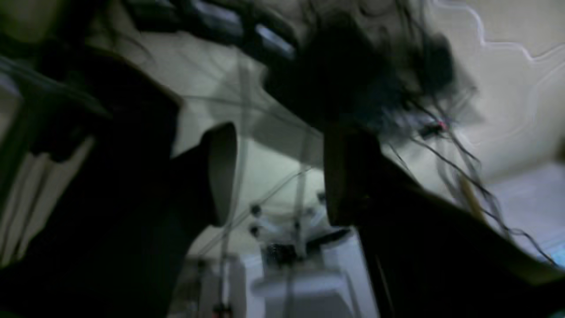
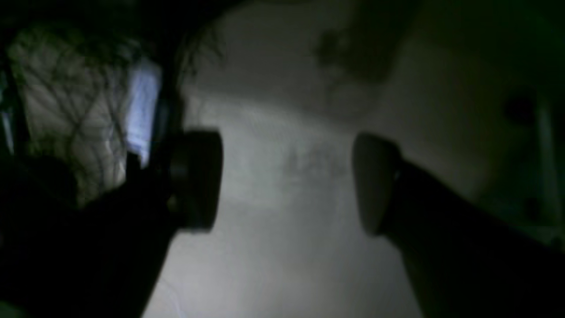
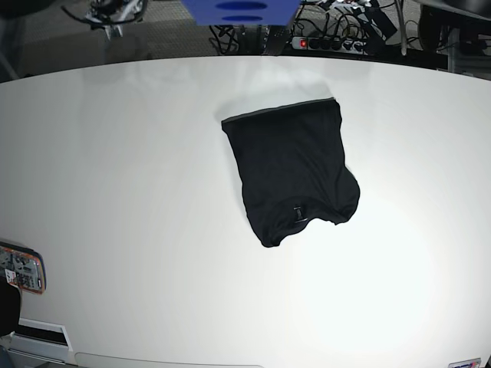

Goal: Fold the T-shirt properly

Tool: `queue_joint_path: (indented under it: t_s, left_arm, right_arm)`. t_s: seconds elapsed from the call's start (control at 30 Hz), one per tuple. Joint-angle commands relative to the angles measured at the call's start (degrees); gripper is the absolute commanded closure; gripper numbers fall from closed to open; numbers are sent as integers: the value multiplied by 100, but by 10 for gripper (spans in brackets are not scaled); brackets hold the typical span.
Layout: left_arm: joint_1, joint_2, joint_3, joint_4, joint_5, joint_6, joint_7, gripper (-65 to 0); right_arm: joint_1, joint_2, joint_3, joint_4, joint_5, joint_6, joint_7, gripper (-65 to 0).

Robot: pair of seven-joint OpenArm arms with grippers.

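Note:
The black T-shirt [image 3: 291,172] lies folded into a rough rectangle a little right of the middle of the white table [image 3: 115,169], with its straight edge at the far side and a rounded, bunched end nearer me. Parts of both arms show at the top edge of the base view. In the left wrist view, my left gripper [image 1: 280,176] stands open with nothing between its fingers [image 1: 220,172], and only blurred cables and a frame show behind it. My right gripper [image 2: 287,183] is wide open over a dim pale surface, and it too holds nothing. The T-shirt appears in neither wrist view.
Behind the table's far edge are a power strip [image 3: 330,42], tangled cables and a blue object [image 3: 238,9]. A small flat device [image 3: 21,270] lies at the table's front left edge.

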Motion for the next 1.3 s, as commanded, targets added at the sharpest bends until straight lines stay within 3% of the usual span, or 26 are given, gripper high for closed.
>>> queue_joint_path:
  t_s: [0.0,0.1,0.27,0.53,0.8,1.0,1.27]
  left_arm:
    - [-40,-92,-9,1,19,33,183,-306]
    - [-119,-65,-9,-8,19,33,262,-306]
    - [-207,-30,-9,-8,81,33,253,-306]
    - [-207,-30,9,10,90,33,209,-306]
    - [-190,-127,721,27,63,33,209,-306]
    - [-225,-144,721,27,28,33,209,-306]
    - [-234,-118,712,27,28,33,209,-306]
  right_arm:
    - [-377,-104,-51,-165,-203,114,-806,-440]
    - [71,-104,-517,-143,-203,114,-2099,-440]
    - [519,-104,-1185,464,-159,114,-2617,-440]
    - [554,-104,-1194,464,-159,114,-2609,-440]
    - [554,-104,-1194,481,-159,114,-2582,-440]
    - [554,-104,-1194,481,-159,114,-1870,-440]
    - [554,-104,-1194,481,-150,114,-1773,-440]
